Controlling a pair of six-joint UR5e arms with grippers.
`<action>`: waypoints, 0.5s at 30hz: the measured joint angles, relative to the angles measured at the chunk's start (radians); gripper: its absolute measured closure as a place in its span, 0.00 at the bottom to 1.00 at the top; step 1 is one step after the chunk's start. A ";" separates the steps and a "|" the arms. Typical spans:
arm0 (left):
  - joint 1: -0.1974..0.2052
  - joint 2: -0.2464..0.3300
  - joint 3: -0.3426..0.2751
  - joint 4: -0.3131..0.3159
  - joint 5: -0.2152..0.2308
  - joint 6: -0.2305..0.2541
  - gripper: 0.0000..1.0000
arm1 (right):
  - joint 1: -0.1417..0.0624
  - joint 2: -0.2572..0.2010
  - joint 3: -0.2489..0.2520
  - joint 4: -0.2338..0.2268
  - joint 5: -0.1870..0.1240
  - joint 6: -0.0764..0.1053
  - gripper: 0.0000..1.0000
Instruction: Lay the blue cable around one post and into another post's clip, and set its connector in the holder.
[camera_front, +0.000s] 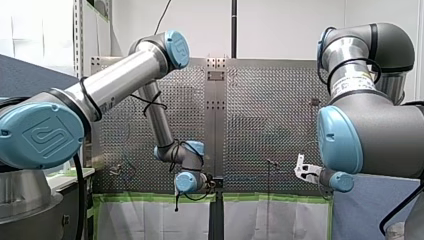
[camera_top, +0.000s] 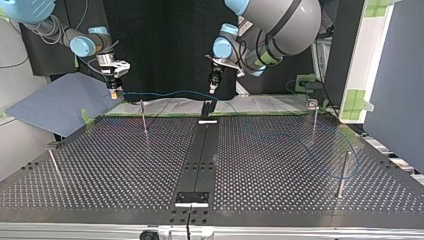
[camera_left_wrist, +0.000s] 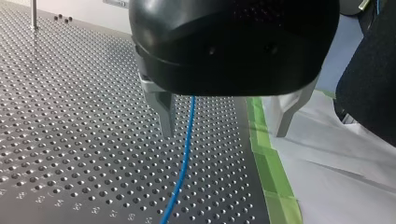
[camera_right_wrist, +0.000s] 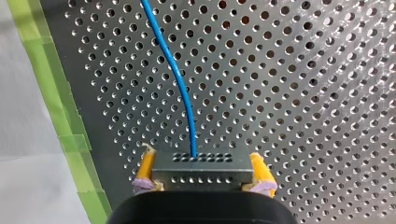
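Currently my right gripper (camera_right_wrist: 203, 181) has its yellow-padded jaws pinched on the dark connector (camera_right_wrist: 201, 163), held in the air over the worktop (camera_top: 280, 150) edge at about ten o'clock in the top view. From it the blue cable (camera_top: 170, 93) runs through the air toward twelve o'clock, where my left gripper (camera_left_wrist: 224, 133) hovers with its metal jaws spread and the cable passing loose between them, close to one side. Past that the cable sags onto the worktop and loops out by the tall post (camera_top: 342, 172) at four o'clock; I cannot tell whether it goes round that post or only lies beside it. I judge the routing barely begun. The risk is the unheld middle: if I swing the right arm, the cable could slip out from between the open jaws, or the slack loop could drag and catch the thin post (camera_top: 315, 117) at two o'clock, and a hard pull might twist the connector in the pads
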 joint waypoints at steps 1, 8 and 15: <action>0.000 -0.007 0.002 0.007 0.002 0.000 0.00 | 0.000 0.000 0.000 0.000 0.000 0.000 1.00; -0.014 -0.055 0.028 0.064 0.013 0.025 0.00 | 0.000 0.000 0.000 0.000 0.001 0.000 1.00; -0.037 -0.031 0.033 0.078 -0.004 0.055 0.00 | 0.000 0.000 0.000 0.000 0.002 0.000 1.00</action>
